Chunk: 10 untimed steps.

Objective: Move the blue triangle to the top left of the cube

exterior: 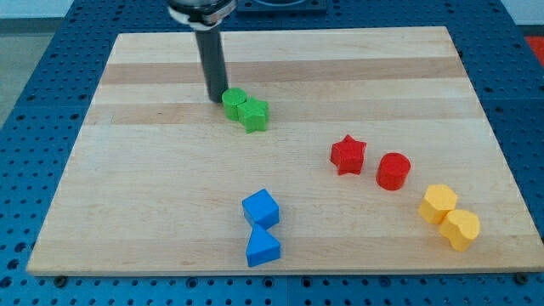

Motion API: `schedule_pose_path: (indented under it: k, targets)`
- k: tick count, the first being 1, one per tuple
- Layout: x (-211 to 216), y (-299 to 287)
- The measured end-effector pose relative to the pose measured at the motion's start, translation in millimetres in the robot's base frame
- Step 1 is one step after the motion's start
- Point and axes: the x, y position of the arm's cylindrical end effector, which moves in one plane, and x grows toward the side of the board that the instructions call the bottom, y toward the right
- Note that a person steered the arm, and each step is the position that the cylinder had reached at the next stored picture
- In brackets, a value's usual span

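The blue triangle (263, 247) lies near the board's bottom edge, just below the blue cube (260, 208) and touching it. My tip (217, 99) is far up the board at the view's top, well above both blue blocks. It stands just left of a green cylinder (234, 101), touching or nearly touching it.
A green star (253, 114) sits against the green cylinder's right side. A red star (348, 155) and a red cylinder (393, 171) lie right of centre. Two yellow blocks (439, 204) (461, 229) lie near the wooden board's (127, 187) bottom right corner.
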Motion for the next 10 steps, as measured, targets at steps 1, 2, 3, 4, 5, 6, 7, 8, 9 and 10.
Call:
schedule_pose_path:
  k: [1, 2, 3, 4, 5, 6, 7, 8, 9, 10]
  targets:
    - [57.0, -39.7]
    - [136.0, -58.8]
    - [220.2, -59.8]
    - [253.3, -49.6]
    - [254.4, -45.7]
    - [252.8, -33.7]
    - [244.2, -33.8]
    - [219.3, -31.5]
    - [180.5, -3.3]
    - [147.8, 46.6]
